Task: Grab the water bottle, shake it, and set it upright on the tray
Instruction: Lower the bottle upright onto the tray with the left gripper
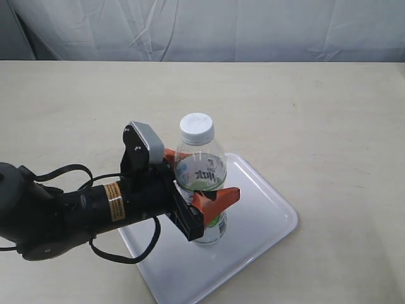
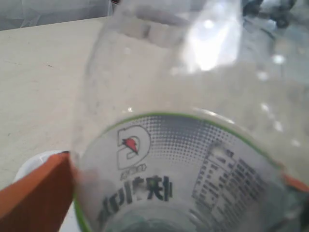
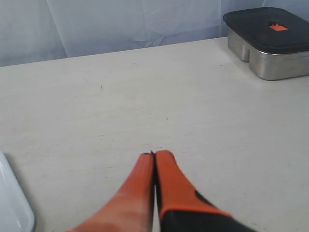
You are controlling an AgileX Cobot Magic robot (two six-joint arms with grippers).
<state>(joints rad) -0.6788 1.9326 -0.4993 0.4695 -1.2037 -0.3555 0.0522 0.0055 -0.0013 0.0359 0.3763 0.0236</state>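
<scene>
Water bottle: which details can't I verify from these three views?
- Exterior view: the left gripper partly screens where the base of the water bottle meets the tray.
- Left wrist view: the bottle fills the frame, blurred; its cap and base are cut off, the label's small print unreadable.
- Right wrist view: no bottle; only a tray corner shows, cut by the edge.

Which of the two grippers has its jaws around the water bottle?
The left gripper: its orange jaws flank the water bottle on the tray. The right gripper has its jaws pressed together over the table, holding nothing.
</scene>
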